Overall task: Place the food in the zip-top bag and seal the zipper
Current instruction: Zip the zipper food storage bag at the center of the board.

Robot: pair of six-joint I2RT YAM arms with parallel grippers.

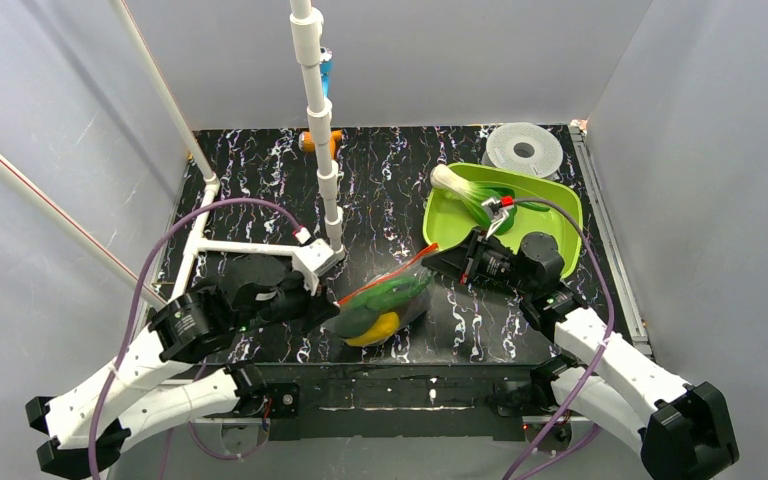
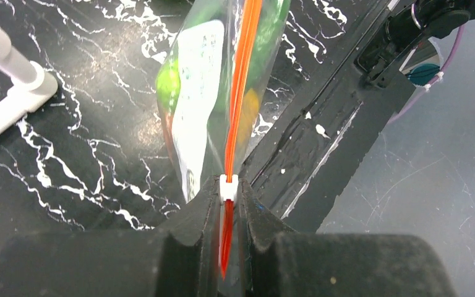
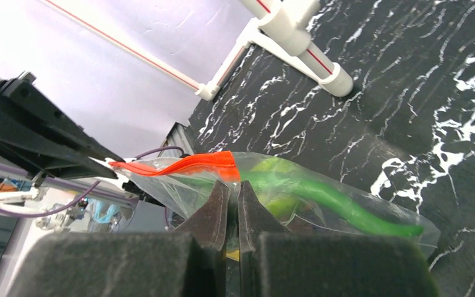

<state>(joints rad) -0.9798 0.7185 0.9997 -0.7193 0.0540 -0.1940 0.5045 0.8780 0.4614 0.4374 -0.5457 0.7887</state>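
The zip-top bag (image 1: 385,305) lies at the table's front middle, holding food: green pods (image 1: 392,292), a yellow piece (image 1: 380,328) and a dark green piece (image 1: 355,322). Its red-orange zipper (image 1: 385,275) runs diagonally between my grippers. My left gripper (image 2: 229,185) is shut on the zipper (image 2: 241,86) at its white slider (image 2: 229,187), at the bag's left end; the white label (image 2: 198,93) shows beside it. My right gripper (image 3: 232,185) is shut on the bag's plastic (image 3: 179,189) just below the zipper's (image 3: 185,166) right end. A green pod (image 3: 340,204) shows inside.
A lime-green tray (image 1: 550,200) at the back right holds a white-and-green leafy vegetable (image 1: 470,190). A white spool (image 1: 523,150) lies behind it. A white pipe frame (image 1: 315,120) stands left of centre, its foot (image 1: 318,258) close to my left gripper.
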